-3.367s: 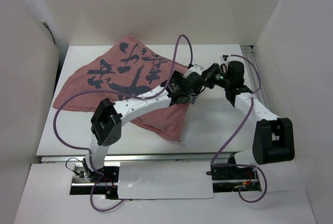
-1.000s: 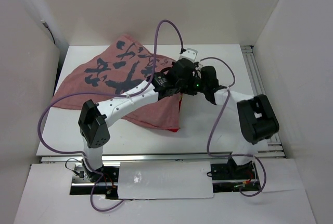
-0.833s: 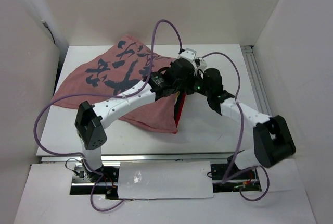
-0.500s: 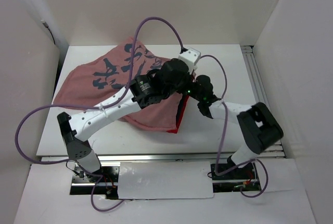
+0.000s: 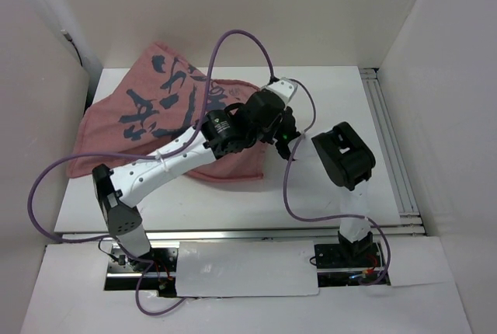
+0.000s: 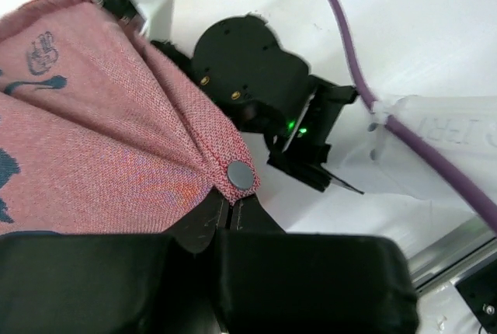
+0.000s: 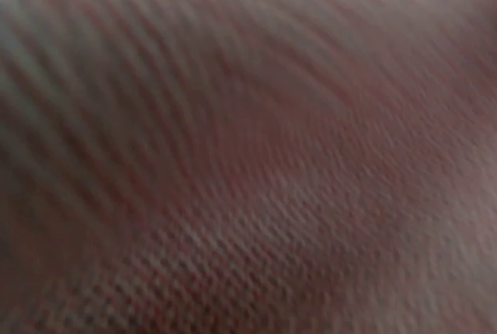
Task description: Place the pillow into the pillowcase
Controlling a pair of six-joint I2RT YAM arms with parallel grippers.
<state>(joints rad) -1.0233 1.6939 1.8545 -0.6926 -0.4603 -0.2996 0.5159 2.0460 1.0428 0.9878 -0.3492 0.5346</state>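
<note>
The pillowcase (image 5: 147,116), faded pinkish-red with dark markings, lies bunched over the table's back left. My left gripper (image 6: 233,196) is shut on its hem, right beside a grey snap button (image 6: 239,173), and holds that edge up near the table's middle (image 5: 268,120). The right arm (image 5: 343,155) is bent, and its black wrist (image 6: 248,78) reaches under the lifted cloth. Its fingers are hidden. The right wrist view is filled with blurred red pillowcase weave (image 7: 248,147). The pillow is out of view.
White walls close in the table on the left, back and right. A metal rail (image 5: 388,140) runs down the right edge. Purple cables (image 5: 237,35) (image 5: 287,186) loop high over the pillowcase and down past the right arm.
The left arm has lifted the pillowcase's edge, and the case has shifted a little left and back. The right arm has come down and pushed its wrist under the cloth.
</note>
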